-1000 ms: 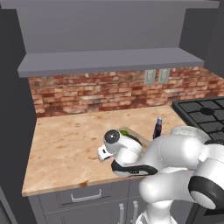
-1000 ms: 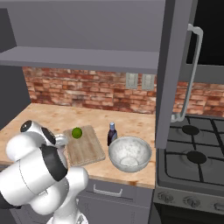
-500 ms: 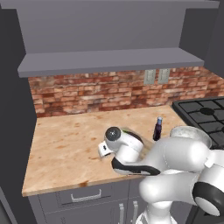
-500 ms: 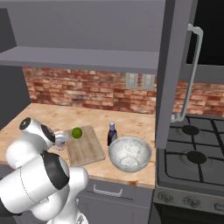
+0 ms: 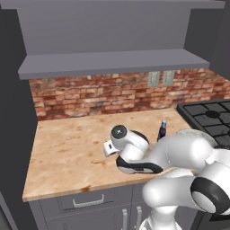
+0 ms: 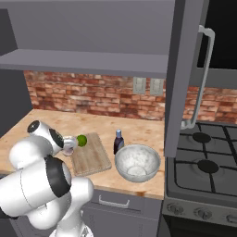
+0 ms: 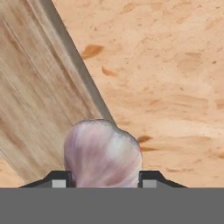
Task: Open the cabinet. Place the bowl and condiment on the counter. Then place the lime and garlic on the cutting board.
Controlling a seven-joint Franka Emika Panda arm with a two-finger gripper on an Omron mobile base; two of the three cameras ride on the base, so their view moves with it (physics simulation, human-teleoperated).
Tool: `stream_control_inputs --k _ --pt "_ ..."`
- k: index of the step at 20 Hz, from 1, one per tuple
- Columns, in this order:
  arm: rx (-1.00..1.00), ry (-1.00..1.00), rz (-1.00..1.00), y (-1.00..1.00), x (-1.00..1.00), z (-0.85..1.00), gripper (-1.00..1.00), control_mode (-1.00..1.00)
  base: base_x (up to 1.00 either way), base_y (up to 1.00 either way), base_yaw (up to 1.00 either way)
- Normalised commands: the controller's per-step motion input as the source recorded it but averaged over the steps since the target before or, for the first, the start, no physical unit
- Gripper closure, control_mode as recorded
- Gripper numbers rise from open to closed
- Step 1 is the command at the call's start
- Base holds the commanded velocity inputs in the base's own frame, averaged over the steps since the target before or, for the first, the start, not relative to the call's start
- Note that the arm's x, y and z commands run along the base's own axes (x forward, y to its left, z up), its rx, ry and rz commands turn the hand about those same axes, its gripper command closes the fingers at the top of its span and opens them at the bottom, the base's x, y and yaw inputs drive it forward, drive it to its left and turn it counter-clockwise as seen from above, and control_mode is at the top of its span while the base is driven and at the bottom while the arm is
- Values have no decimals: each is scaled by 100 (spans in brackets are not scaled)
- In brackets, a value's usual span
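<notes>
The cabinet (image 6: 185, 69) stood open above the counter (image 5: 72, 152), its door swung out beside the stove (image 6: 208, 171). On the counter, the cutting board (image 6: 91, 154) lay with the bowl (image 6: 137, 162) just to its right and the condiment (image 6: 119, 141) standing just behind the gap between the 2, while the lime (image 6: 82, 140) sat near the middle of the board's far edge. The gripper (image 7: 103, 181) was clamped on the garlic (image 7: 103, 156), held over the board's edge.
</notes>
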Motion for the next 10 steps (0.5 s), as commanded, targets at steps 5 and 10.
stream_control_inputs --k 5,10 --pt "2 0 -2 -17 16 0 100 -100 0 0 0" --pt "2 0 -1 -18 14 0 100 -100 0 0 0"
